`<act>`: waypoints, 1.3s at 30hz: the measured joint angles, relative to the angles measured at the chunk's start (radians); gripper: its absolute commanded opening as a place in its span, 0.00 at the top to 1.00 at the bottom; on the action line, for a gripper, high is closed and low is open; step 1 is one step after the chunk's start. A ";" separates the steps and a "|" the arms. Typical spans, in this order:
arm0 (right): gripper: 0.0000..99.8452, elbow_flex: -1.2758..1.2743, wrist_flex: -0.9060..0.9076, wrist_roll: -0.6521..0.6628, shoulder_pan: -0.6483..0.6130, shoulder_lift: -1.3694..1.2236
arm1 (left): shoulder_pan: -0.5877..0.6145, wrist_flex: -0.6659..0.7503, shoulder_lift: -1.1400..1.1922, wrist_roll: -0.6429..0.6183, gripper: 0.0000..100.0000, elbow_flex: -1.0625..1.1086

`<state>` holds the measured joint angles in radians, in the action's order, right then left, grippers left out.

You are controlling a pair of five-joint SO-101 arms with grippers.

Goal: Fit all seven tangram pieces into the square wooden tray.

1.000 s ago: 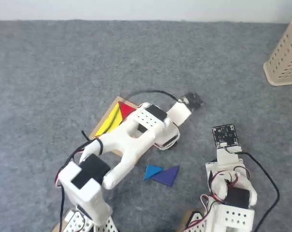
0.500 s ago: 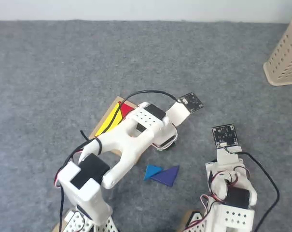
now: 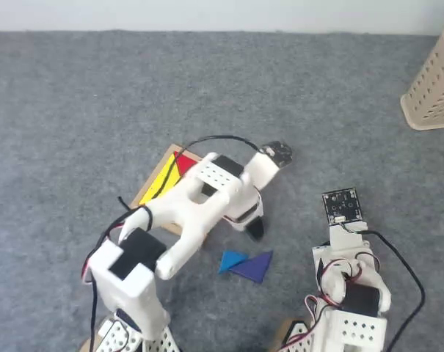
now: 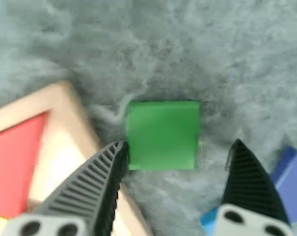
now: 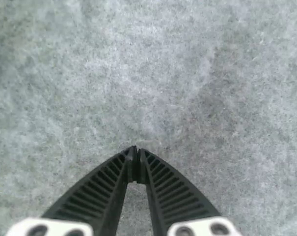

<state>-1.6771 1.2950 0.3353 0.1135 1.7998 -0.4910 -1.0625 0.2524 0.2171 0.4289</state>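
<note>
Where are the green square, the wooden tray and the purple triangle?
green square (image 4: 163, 135), left wrist view, middle of its face
wooden tray (image 4: 83, 123), left wrist view, bare rim
purple triangle (image 3: 254, 266), high view, its middle

We see a worktop (image 3: 97, 95) covered edge to edge in grey, fuzzy, carpet-like fabric, softly and evenly lit. Along its far edge runs a pale strip of wall (image 3: 207, 15). At the far right stands a beige perforated basket (image 3: 434, 81), partly cut off.
</note>
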 measured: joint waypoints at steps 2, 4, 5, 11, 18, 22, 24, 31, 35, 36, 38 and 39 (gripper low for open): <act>0.99 0.000 0.000 0.000 0.000 0.000 | -0.023 -0.005 0.014 -0.005 0.68 0.002; 0.99 0.000 0.000 0.000 0.000 0.000 | -0.041 -0.026 0.021 -0.005 0.68 -0.008; 0.99 0.000 0.000 0.000 0.000 0.000 | -0.048 -0.044 0.029 -0.006 0.68 -0.020; 0.99 0.000 0.000 0.000 0.000 0.000 | -0.064 -0.081 0.060 -0.006 0.70 -0.058; 0.99 0.000 0.000 0.000 0.000 0.000 | -0.086 -0.091 0.057 -0.015 0.78 -0.057; 0.99 0.000 0.000 0.000 0.000 0.000 | -0.092 -0.091 0.037 -0.011 0.78 -0.054; 0.99 0.000 0.000 0.000 0.000 0.000 | -0.091 -0.091 0.015 -0.015 0.78 -0.043; 0.99 0.000 0.000 0.000 0.000 0.000 | -0.087 -0.091 -0.164 -0.014 0.78 0.064; 0.99 0.000 0.000 0.000 0.000 0.000 | -0.077 -0.089 -0.267 -0.011 0.78 0.112; 0.99 0.000 0.000 0.000 0.000 0.000 | -0.066 -0.075 -0.281 -0.011 0.78 0.124; 0.99 0.000 0.000 0.000 0.000 0.000 | -0.038 -0.025 -0.290 -0.040 0.78 0.138; 0.99 0.000 0.000 0.000 0.000 0.000 | -0.025 0.006 -0.293 -0.061 0.78 0.149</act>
<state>-1.6771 1.2950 0.3353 0.1135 1.7998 -0.5155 -1.0564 -0.0407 0.1557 0.5777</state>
